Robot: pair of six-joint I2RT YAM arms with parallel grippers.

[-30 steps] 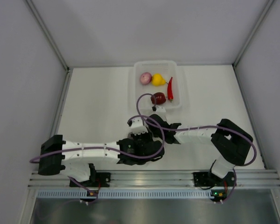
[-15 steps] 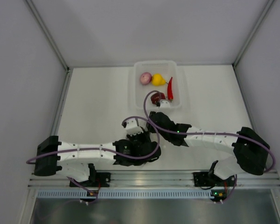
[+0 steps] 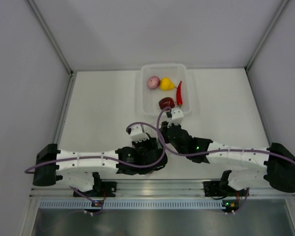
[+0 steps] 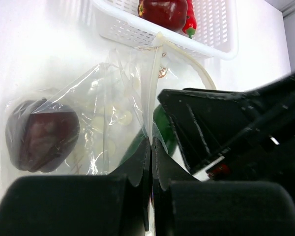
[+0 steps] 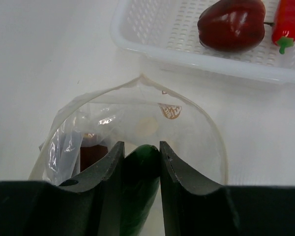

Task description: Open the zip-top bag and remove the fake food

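The zip-top bag [image 4: 108,108] lies on the white table just short of the basket, its mouth [image 5: 137,105] gaping. My left gripper [image 4: 151,145] is shut on the bag's edge. My right gripper [image 5: 141,147] reaches into the mouth and is shut on the green cucumber [image 5: 141,164]. A dark purple piece [image 4: 42,140] still sits inside the bag. In the top view both wrists cover the bag. Other fake food lies in the basket: pinkish onion [image 3: 153,82], yellow pear [image 3: 166,84], red chili [image 3: 179,93], dark red apple [image 3: 165,103].
The white mesh basket [image 3: 143,93] stands at the back middle of the table, its near rim [image 5: 196,61] close beyond the bag's mouth. Grey walls enclose the table on three sides. The two wrists sit close side by side, with purple cables looping over them.
The right arm's elbow has swung out to the right and lower, with its gripper still on the cucumber. The left arm has barely moved.
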